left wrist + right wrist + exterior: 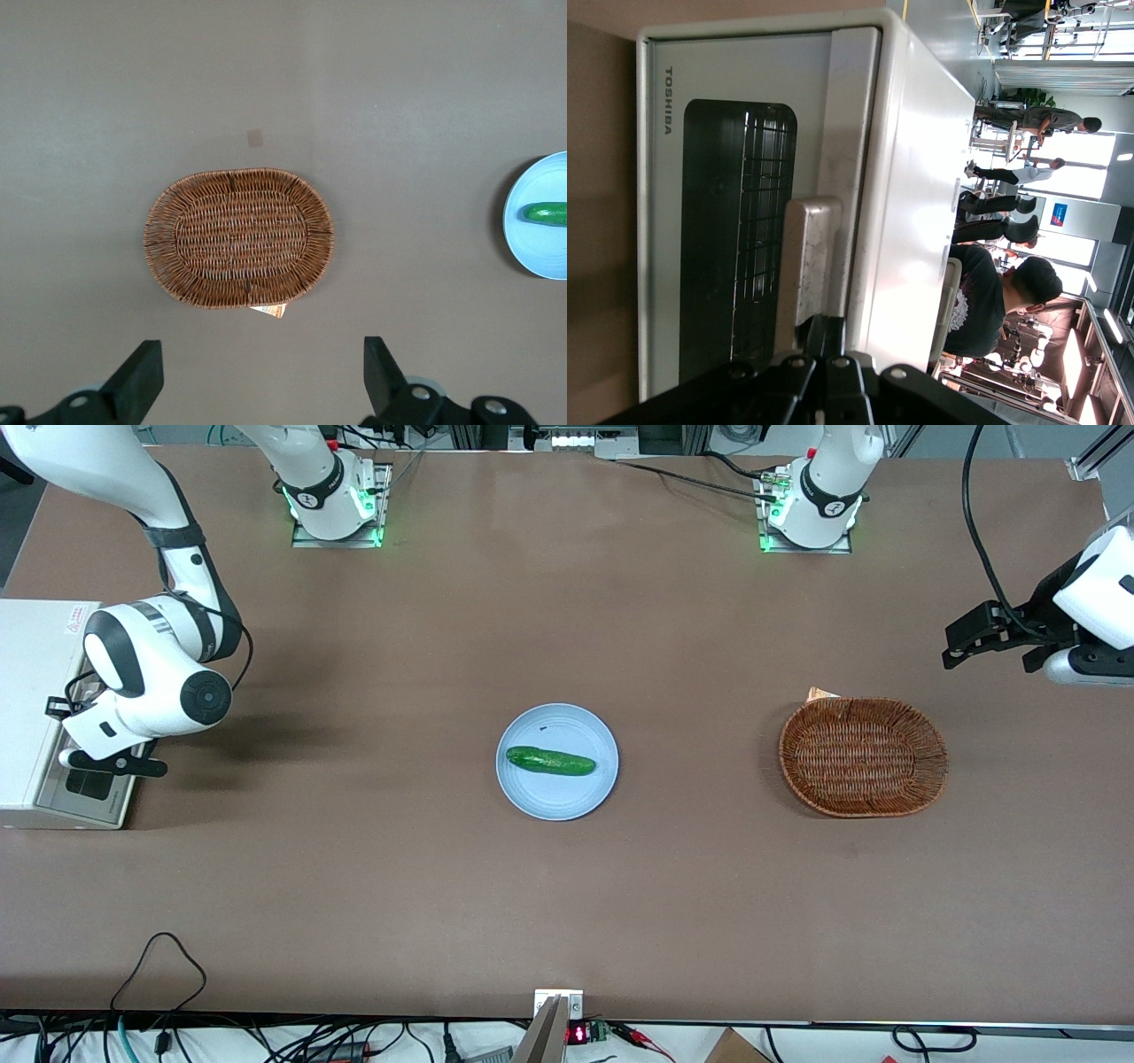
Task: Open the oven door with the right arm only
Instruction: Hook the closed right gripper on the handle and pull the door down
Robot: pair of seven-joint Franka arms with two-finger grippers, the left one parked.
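The cream-white oven [34,691] stands at the working arm's end of the table. Its door [735,221], with a dark glass window and a silver bar handle [806,257], looks closed flat against the oven body [912,195]. The right arm [151,664] reaches down over the oven's front. Its gripper [830,332] has both fingers pressed together, with the tips tucked against the handle, between the bar and the door's top rail. In the front view the gripper [133,765] sits right at the door face [89,788].
A blue plate [556,797] with a green cucumber [550,761] lies mid-table. A brown wicker basket [864,756] lies toward the parked arm's end and also shows in the left wrist view [239,237]. Cables run along the table's near edge.
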